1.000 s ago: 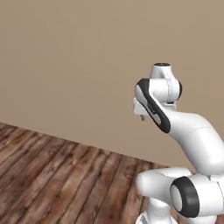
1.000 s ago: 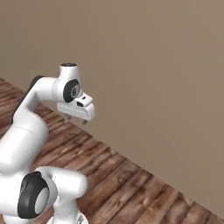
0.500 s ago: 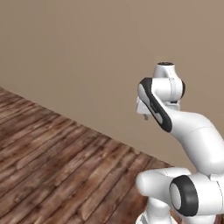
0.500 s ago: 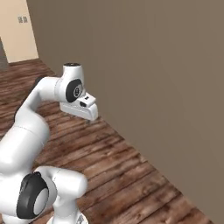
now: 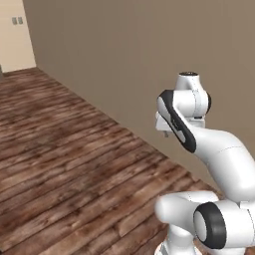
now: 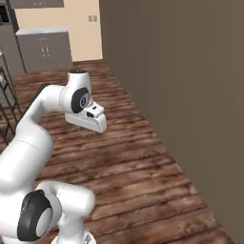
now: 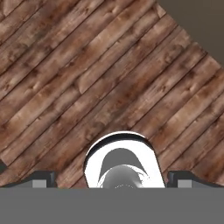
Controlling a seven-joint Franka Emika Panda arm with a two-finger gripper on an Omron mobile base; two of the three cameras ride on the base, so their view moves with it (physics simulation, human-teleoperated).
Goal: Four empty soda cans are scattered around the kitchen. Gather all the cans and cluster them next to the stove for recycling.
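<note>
The white robot arm with dark joints (image 5: 209, 144) is folded close over its base, and the two-finger pincer (image 7: 112, 178) points down at the brown wood-plank floor (image 7: 78, 78). Its two dark finger tips (image 7: 41, 178) stand far apart at the two sides of the hand view, so the pincer is fully open and holds nothing. In the right base view the pincer (image 6: 96, 132) hangs above the floor, beside a plain brown-grey wall (image 6: 190, 71). Far behind, grey cabinets with a pale top (image 6: 43, 47) stand against a beige wall (image 6: 71, 21). I cannot tell where the soda cans or the stove are.
</note>
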